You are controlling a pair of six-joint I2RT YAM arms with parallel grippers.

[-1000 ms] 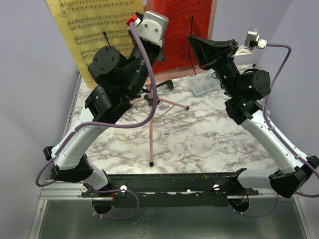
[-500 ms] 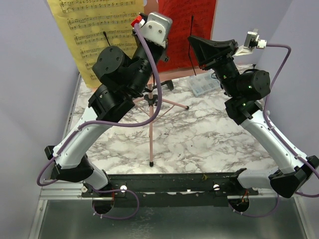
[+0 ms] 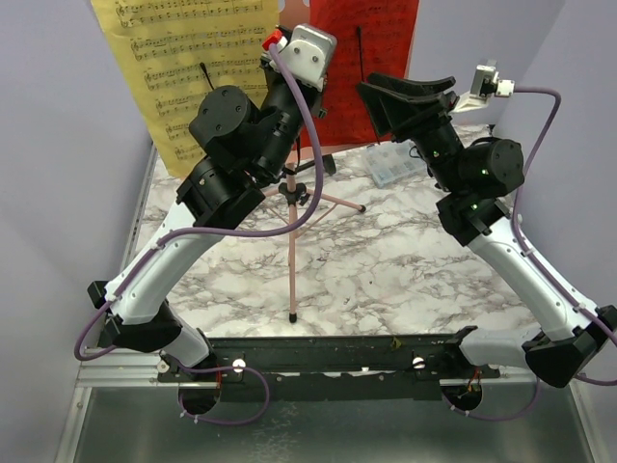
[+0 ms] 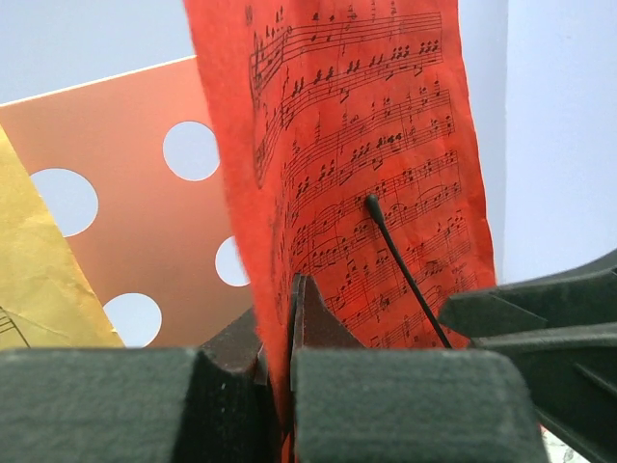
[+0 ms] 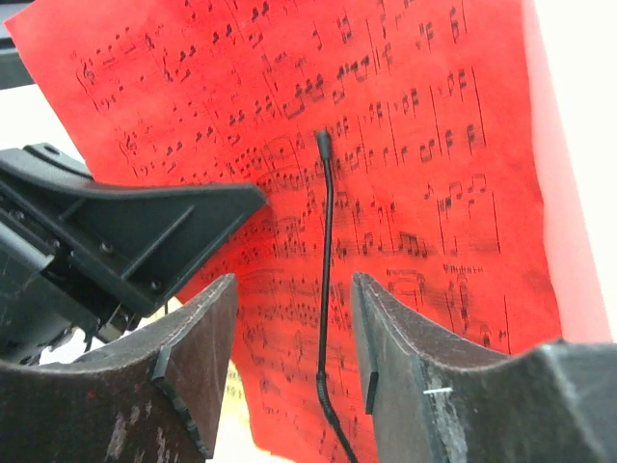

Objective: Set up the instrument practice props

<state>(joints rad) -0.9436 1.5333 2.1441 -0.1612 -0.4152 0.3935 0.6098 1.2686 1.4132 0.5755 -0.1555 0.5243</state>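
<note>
L gripper (image 4: 287, 333): pads pressed together, pinching the left edge of the red page (image 4: 386, 125), which runs straight up out of the nip. R gripper (image 5: 294, 289): fingers spread, nothing between them but a thin black rod. It hovers just in front of the same page.

Both heads are up at the far edge of the desk (image 3: 386, 270), around its middle. The red page sits there against the pink stand (image 4: 145, 222). The yellow page (image 3: 183, 58) is beside it, toward the far-left corner. Stand legs splay down mid-desk. Clear box (image 3: 395, 166) is toward the far-right corner.

Risks, imo:
- L tugs or twists and the paper creases or tears at the pinch.
- R closes off-line, so it bends the rod or grabs paper instead.
- The grippers are v. close together and could knock each other.
- L arm crowds the tripod, so a nudge could tip it on those thin legs.

Hard to see: the stand's ledge is behind the L arm, so I can't tell if the page rests on it. Page tops are cut off. Mic: can't pick it out for sure.
</note>
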